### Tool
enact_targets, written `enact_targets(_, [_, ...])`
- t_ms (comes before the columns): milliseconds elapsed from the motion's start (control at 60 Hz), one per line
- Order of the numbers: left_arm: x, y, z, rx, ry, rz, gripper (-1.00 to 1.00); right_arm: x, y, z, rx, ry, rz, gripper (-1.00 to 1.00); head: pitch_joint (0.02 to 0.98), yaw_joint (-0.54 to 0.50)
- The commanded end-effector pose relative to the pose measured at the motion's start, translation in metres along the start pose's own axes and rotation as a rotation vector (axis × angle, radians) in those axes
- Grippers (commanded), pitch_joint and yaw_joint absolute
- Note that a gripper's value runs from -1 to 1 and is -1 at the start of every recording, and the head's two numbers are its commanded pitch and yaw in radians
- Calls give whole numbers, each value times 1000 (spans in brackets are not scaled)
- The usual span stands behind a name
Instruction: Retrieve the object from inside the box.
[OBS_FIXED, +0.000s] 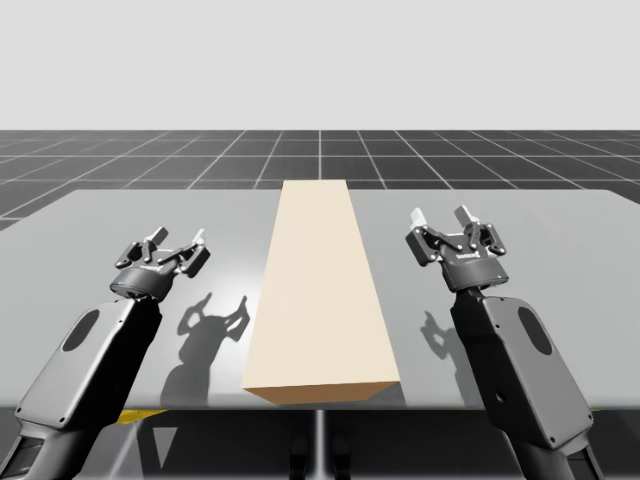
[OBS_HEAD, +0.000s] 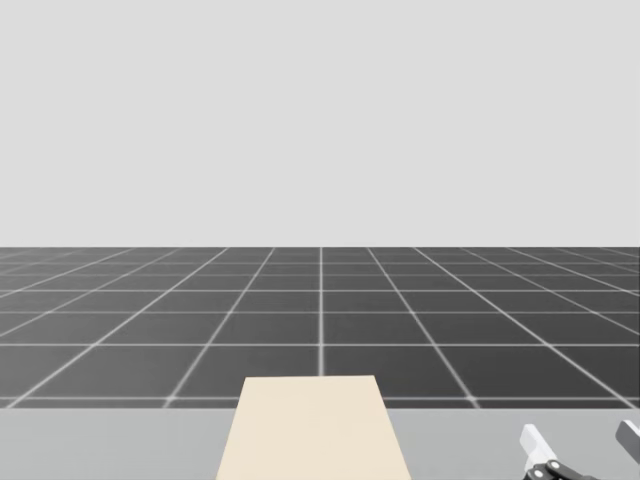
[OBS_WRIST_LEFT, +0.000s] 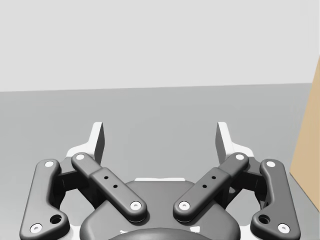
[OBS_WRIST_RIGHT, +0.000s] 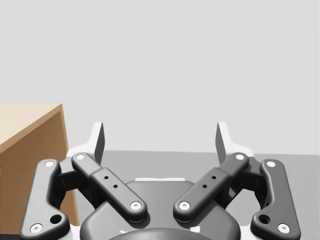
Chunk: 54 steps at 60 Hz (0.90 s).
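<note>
Beside the beige box (OBS_FIXED: 322, 290), left gripper (OBS_FIXED: 178, 238) and right gripper (OBS_FIXED: 441, 216) are held agape; its open side should be approached squarely.

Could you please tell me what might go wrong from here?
The beige box shows a closed top and nothing of its contents, so I may reach in blind.
Its near end lies close to the table's front edge; a push might slide it off.
The left gripper and right gripper, jaws open, flank it and could clip its sides.
</note>
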Motion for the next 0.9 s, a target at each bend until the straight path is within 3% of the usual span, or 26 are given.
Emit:
enact_targets(17, [-1,0,0,-1,2,-5,-1000,0,0,1,-3,13,-15,-1000,129,3])
enact_targets(100, [-1,1,-1,1,8,-10,-1000,-1,0,0,10,18,-10,-1000,130,2])
enact_targets(167, [-4,3,-3,-2,52,-22,-1000,-4,-2,-2,15,46,-7,-1000,134,1])
enact_targets(267, [-13,4,-8,-1,155,-61,-1000,-8,-3,-2,41,95,-8,-1000,146,2])
enact_targets(283, [-16,3,-8,-24,198,-60,-1000,-10,-3,-2,56,122,-11,-1000,150,2])
enact_targets(333, [-23,0,-10,-74,248,-105,-1000,-15,-3,-2,100,167,-15,-1000,157,2])
enact_targets(350, [-28,-2,-10,-99,292,-122,-1000,-20,-3,-1,119,207,-8,-1000,159,3])
enact_targets(417, [-33,-8,-9,-156,323,-166,-1000,-28,0,0,182,263,-8,-1000,162,3])
enact_targets(450, [-36,-11,-8,-186,344,-175,-1000,-33,1,1,208,292,9,-1000,163,2])
enact_targets(483, [-38,-15,-7,-212,353,-196,-1000,-38,4,3,246,322,5,-1000,164,0])
enact_targets(500, [-40,-18,-5,-240,364,-211,-1000,-42,6,4,280,341,20,-1000,166,0])
enact_targets(550, [-43,-22,-4,-269,367,-232,-1000,-51,11,8,362,392,51,-1000,166,1])
enact_targets(600, [-46,-27,-2,-304,368,-253,-1000,-62,19,14,433,435,43,-1000,167,1])
enact_targets(650, [-48,-34,1,-357,365,-267,-1000,-74,29,21,501,477,58,-1000,169,1])
enact_targets(667, [-48,-35,2,-365,363,-269,-1000,-75,32,22,511,478,58,-1000,170,1])
enact_targets(717, [-49,-43,6,-422,345,-278,-1000,-82,43,29,603,492,94,-1000,174,0])
enact_targets(750, [-49,-46,7,-439,340,-282,-1000,-83,47,32,625,494,88,-1000,175,0])
enact_targets(817, [-48,-57,13,-499,319,-292,-1000,-85,61,40,705,482,115,-1000,178,0])
enact_targets(900, [-49,-65,18,-540,307,-304,-1000,-82,71,48,770,470,115,-1000,180,1])
